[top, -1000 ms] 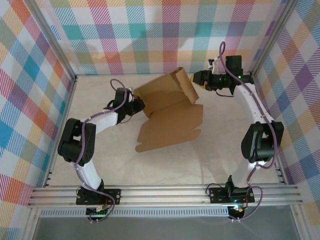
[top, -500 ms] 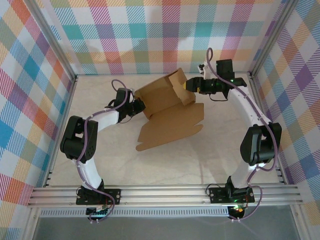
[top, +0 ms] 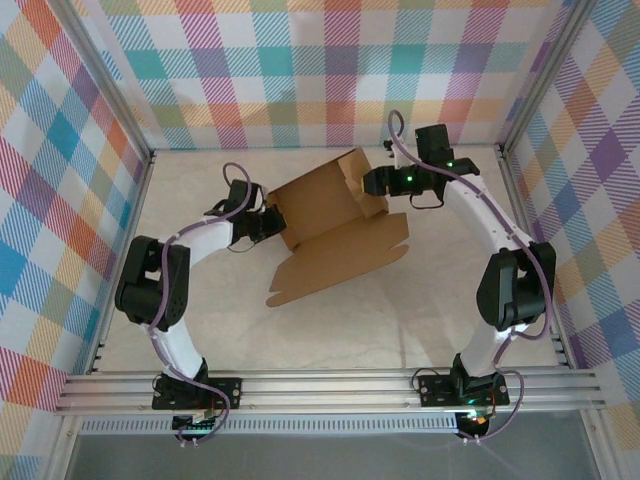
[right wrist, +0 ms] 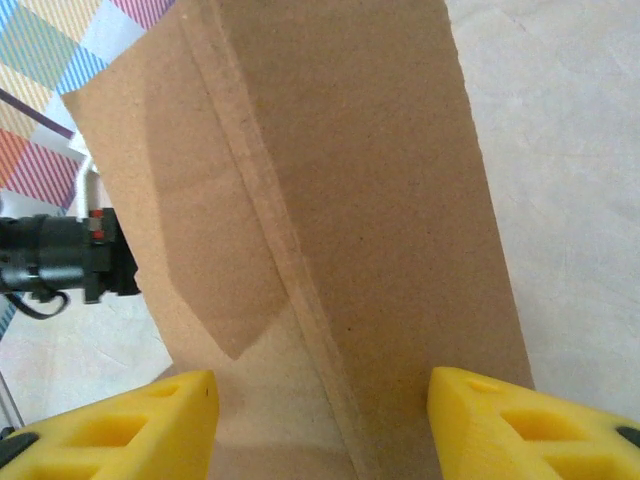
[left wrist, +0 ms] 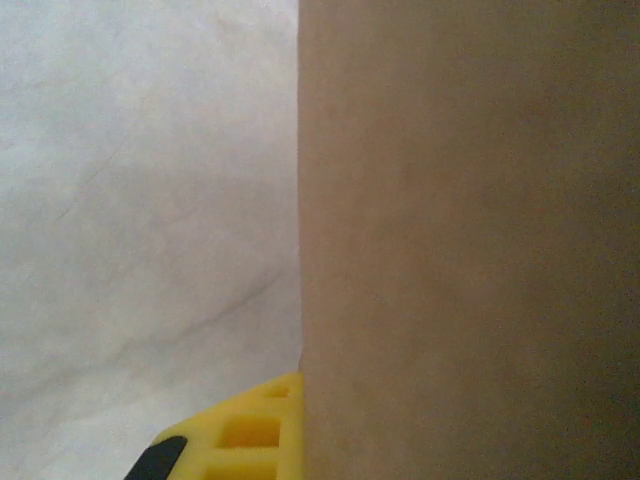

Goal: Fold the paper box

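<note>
Left gripper (top: pixel 268 222) is clamped shut on the box (top: pixel 325 205) wall edge. Right gripper (top: pixel 366 183) stands half open, with an end flap just ahead of its jaws. The cardboard looks light and stiff but springy at creases, so grip near folds. Open table (top: pixel 420 320) lies outward, and the back wall (top: pixel 300 90) is close

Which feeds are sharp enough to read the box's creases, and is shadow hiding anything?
Top external: sharp and evenly lit; the paper box casts only a soft shadow on the table. Left wrist: it sits too close to the lens, blurred and featureless, darker toward the right. Right wrist: the crease reads clearly, with a darker shadow patch left of it.
</note>
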